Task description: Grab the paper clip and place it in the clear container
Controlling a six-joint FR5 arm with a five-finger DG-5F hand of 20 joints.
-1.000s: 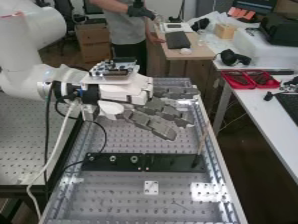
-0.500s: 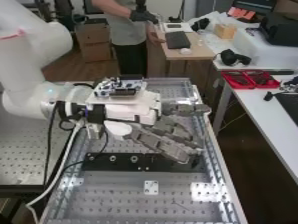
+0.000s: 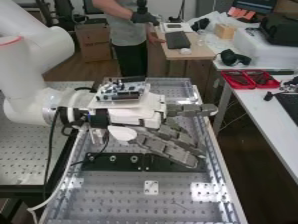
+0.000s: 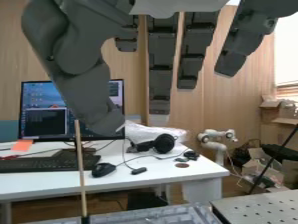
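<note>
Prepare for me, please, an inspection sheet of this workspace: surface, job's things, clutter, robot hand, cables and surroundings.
Surface: perforated bench with a black plate on it.
Job's things: a thin dark mark on the bench, too small to tell if it is the paper clip; clear container, cannot tell.
Clutter: thin upright stick.
Robot hand: above the bench, fingers partly curled, holding nothing.
Cables: a black cable and a white cable hang beside the arm.
Surroundings: white desk with monitor and headphones.
</note>
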